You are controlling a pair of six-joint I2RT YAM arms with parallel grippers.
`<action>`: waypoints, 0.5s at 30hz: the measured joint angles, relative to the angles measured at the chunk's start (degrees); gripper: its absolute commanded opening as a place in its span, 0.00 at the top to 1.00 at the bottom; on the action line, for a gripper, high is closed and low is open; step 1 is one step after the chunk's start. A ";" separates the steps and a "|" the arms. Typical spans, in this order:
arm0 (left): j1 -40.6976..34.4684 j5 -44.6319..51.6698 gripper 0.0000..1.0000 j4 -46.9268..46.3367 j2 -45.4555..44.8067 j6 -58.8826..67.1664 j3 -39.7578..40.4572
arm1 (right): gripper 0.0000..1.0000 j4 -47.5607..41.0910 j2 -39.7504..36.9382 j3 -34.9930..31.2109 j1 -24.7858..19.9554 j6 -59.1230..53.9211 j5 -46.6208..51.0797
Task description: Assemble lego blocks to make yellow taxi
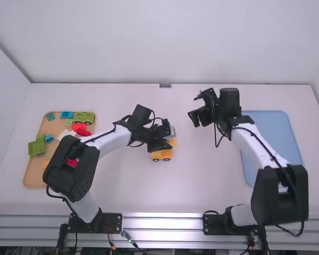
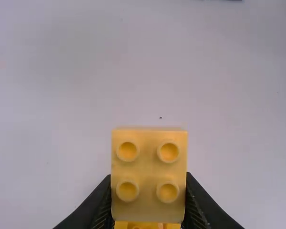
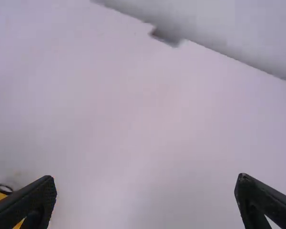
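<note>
From my station I see 1 tan tray (image 1: pixel 32 178) on the tabletop (image 1: pixel 117 186), left side, holding green blocks (image 1: pixel 36 147), 1 green wheeled piece (image 1: pixel 84 116), red blocks (image 1: pixel 78 127) and blue blocks (image 1: pixel 67 115). Right side, 1 light-blue tray (image 1: pixel 276 135). Far edge, 1 small grey fitting (image 1: pixel 165 85), pale wall (image 1: pixel 149 42) behind. Metal rails (image 1: pixel 165 223) along the near edge.

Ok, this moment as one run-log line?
left fingers: shut on yellow block | yellow wheeled base: on table, near block | right fingers: open, empty | block-base contact: unclear

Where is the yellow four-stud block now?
In the left wrist view, the block is gripped by the left hand; in the high view, that hand is above the yellow wheeled base.
</note>
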 measured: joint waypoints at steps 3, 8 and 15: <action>-2.84 -4.04 0.84 -1.38 0.28 -1.03 2.45 | 0.01 5.60 -6.97 -8.85 0.00 4.85 6.71; -7.32 -8.96 0.85 -4.59 3.15 -1.38 8.33 | 0.01 10.64 -15.19 -18.05 0.00 8.22 11.41; -11.61 -13.40 0.86 -13.11 12.72 -0.87 17.16 | 0.01 8.09 -24.46 -22.14 0.00 12.09 19.15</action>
